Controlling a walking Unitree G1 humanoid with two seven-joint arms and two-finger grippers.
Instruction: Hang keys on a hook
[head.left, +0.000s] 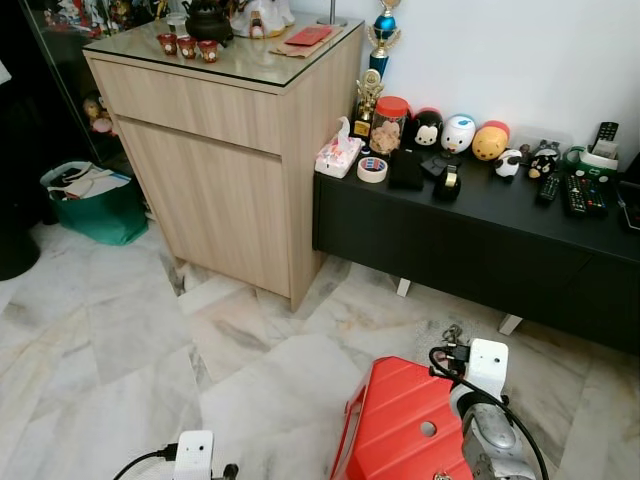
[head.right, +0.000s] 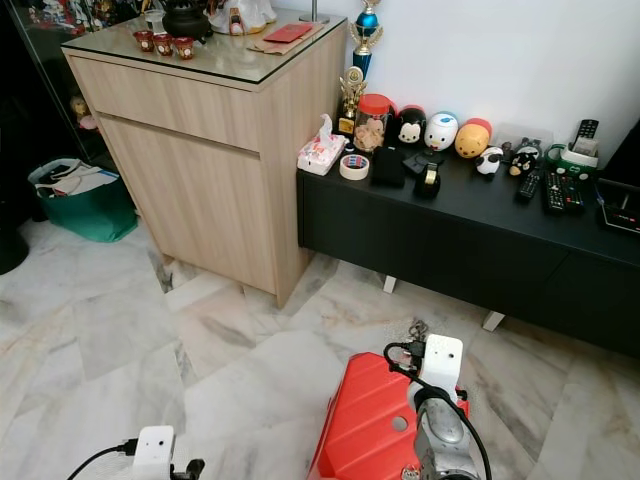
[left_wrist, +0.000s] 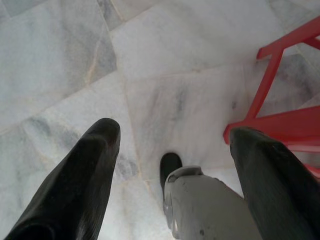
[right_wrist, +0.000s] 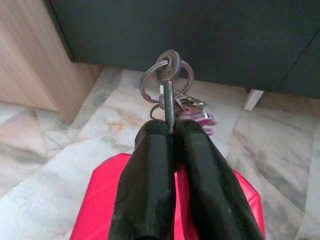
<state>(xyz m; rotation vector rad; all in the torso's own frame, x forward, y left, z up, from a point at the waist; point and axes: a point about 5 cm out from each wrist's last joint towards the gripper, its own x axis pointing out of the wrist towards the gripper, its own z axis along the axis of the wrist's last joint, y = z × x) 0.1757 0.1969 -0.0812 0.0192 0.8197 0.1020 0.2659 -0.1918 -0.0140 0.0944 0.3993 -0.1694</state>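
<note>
One bunch of keys (right_wrist: 172, 95), pinched in the closed right hand (right_wrist: 172, 131) above the red stool (head.left: 400, 420); left hand (left_wrist: 170, 145) wide open, empty, beside stool; carrying step, hook unlocated, next needing search.

Red stool (head.left: 400, 420) on marble floor (head.left: 120, 340); wooden cabinet (head.left: 225, 150) beside black sideboard (head.left: 470, 240).

Silver keys (right_wrist: 172, 95) on rings, pinched upright above red stool (right_wrist: 107, 200).
</note>
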